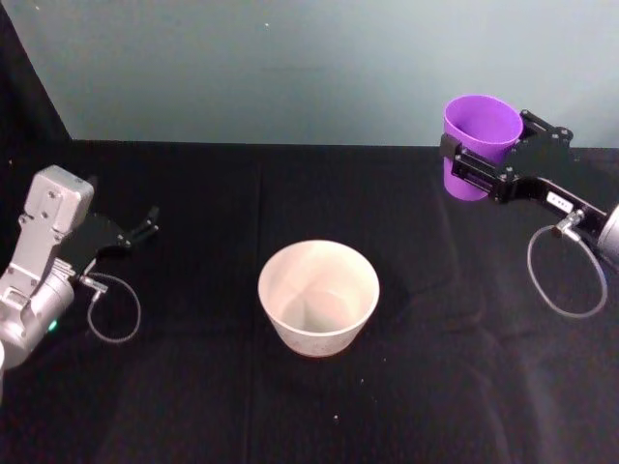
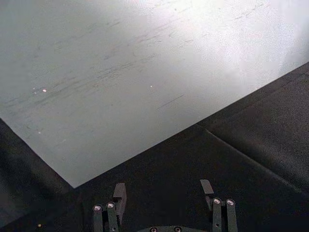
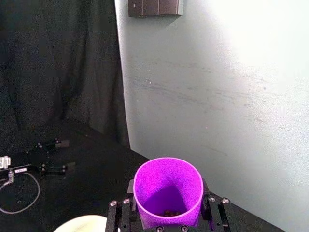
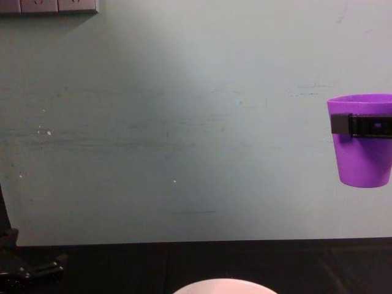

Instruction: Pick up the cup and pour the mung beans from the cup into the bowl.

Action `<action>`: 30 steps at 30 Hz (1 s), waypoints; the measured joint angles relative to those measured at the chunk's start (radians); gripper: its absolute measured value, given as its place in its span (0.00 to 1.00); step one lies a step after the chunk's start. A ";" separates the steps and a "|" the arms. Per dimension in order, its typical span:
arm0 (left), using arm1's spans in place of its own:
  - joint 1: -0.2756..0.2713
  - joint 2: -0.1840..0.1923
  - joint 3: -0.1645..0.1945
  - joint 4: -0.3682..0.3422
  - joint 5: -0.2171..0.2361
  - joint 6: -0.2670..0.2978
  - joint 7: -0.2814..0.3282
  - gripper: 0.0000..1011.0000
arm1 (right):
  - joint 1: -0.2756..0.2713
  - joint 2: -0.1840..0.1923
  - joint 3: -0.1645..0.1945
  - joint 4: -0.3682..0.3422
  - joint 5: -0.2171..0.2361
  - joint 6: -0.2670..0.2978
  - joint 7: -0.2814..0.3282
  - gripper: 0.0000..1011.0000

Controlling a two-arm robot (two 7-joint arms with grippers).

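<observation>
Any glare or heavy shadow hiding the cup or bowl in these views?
Left wrist view: strong glare on the wall, no task items affected. Head view: cup in the right gripper and bowl evenly lit; left gripper, open on the left side, blends into the black cloth. Right wrist view: cup bottom shaded, beans dimly visible.

Pale grey-green wall (image 4: 184, 122) with faint scuffs and streaks, row of grey sockets (image 4: 49, 6) high on it, black curtain (image 3: 58, 63) meeting the wall at the left, table (image 1: 193, 406) under creased black cloth, bright glare (image 2: 231, 29) on the wall
</observation>
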 joint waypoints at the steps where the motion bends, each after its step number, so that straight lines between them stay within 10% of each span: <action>1: 0.000 0.000 0.000 0.000 0.000 0.000 0.000 0.99 | 0.000 0.000 0.000 0.000 0.000 0.000 0.000 0.72; 30: 0.000 0.000 0.000 0.000 0.000 0.000 0.000 0.99 | 0.000 0.000 0.000 0.000 0.000 -0.001 0.000 0.72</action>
